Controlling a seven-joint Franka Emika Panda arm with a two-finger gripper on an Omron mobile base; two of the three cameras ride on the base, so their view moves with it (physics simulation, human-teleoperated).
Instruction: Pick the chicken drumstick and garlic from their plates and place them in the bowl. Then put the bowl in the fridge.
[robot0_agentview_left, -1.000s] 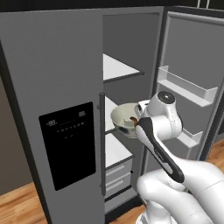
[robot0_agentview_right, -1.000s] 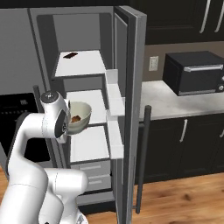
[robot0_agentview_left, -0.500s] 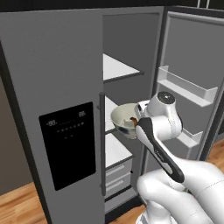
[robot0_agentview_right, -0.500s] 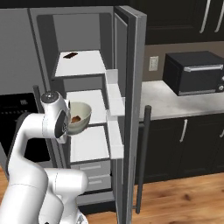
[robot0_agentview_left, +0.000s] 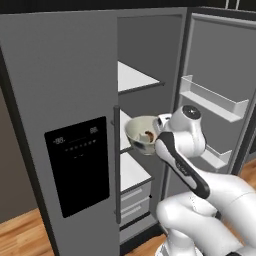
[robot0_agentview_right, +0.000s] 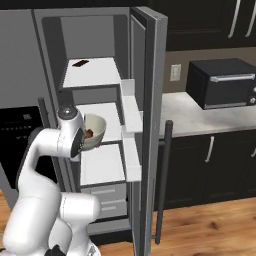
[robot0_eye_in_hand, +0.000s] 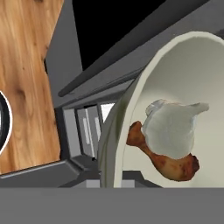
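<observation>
Item: bowl (robot0_agentview_left: 141, 134), pale cream, deep. Sits at centre of the left base view, in front of the open fridge (robot0_agentview_left: 60, 100) compartment at the height of the middle white shelf (robot0_agentview_right: 100, 122). In the right base view it appears left of centre (robot0_agentview_right: 96, 129), just beside the arm's wrist. The bowl is off the shelf surface, carried at its rim by the arm.

Contents: chicken drumstick (robot0_eye_in_hand: 164, 159), brown, lying at lower right of the hand view with its thin bone end pointing left; garlic (robot0_eye_in_hand: 170, 129), a whitish bulb, resting on top of it, touching. Both lie against the bowl's inner wall.

Arm: white arm (robot0_agentview_left: 182, 150) rises from the lower right of the left base view, bends up at the elbow, and its rounded wrist joint stands right of the bowl. The hand points sideways toward the fridge interior, bowl tipped slightly toward the camera.

Jaws: narrowed almost fully, pinching the thin rim of the bowl; the fingertips themselves are hidden.

Surroundings: right fridge door swung open with white door bins (robot0_agentview_left: 215, 100); black dispenser panel (robot0_agentview_left: 77, 165) on the closed left door; a small dark object (robot0_agentview_right: 80, 63) on the upper shelf; black microwave (robot0_agentview_right: 222, 82) on the countertop (robot0_agentview_right: 200, 117) at right; wooden floor (robot0_agentview_right: 210, 225) below.
</observation>
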